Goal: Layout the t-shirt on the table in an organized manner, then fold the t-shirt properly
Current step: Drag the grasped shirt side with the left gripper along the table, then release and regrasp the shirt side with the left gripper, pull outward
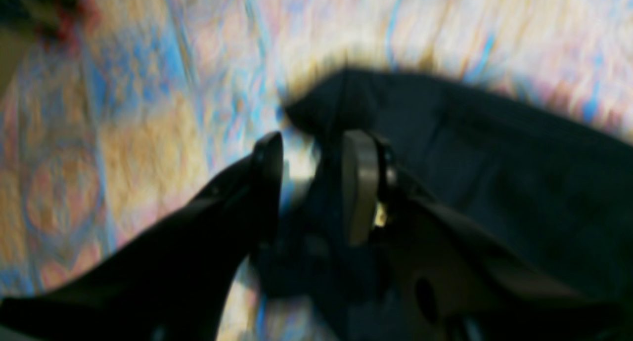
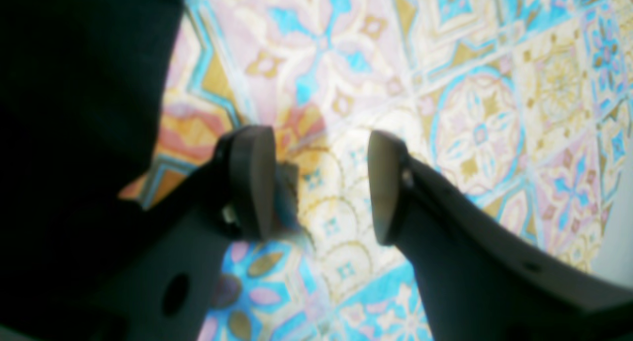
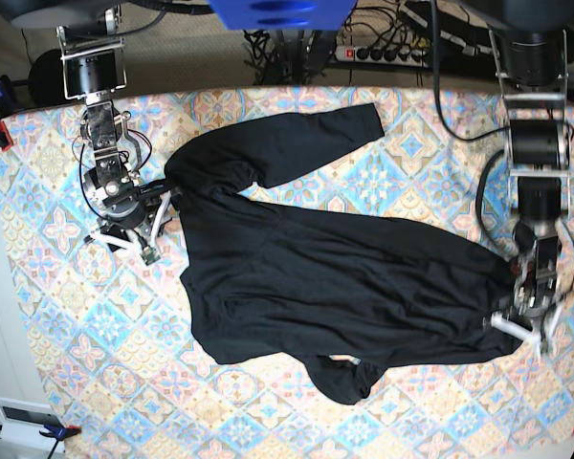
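Black t-shirt spread across table centre, one sleeve reaching toward 12 o'clock, other bunched at 6. Layout stage, likely pulling hem and shoulder apart to flatten. Right gripper at 9 o'clock: jaws wide, empty, beside shoulder. Left gripper at 4 o'clock: jaws parted at hem corner, blurred; grip uncertain.

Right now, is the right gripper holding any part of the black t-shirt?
No: in the right wrist view the right gripper stands open with only the table between its fingers, the t-shirt lying beside it.
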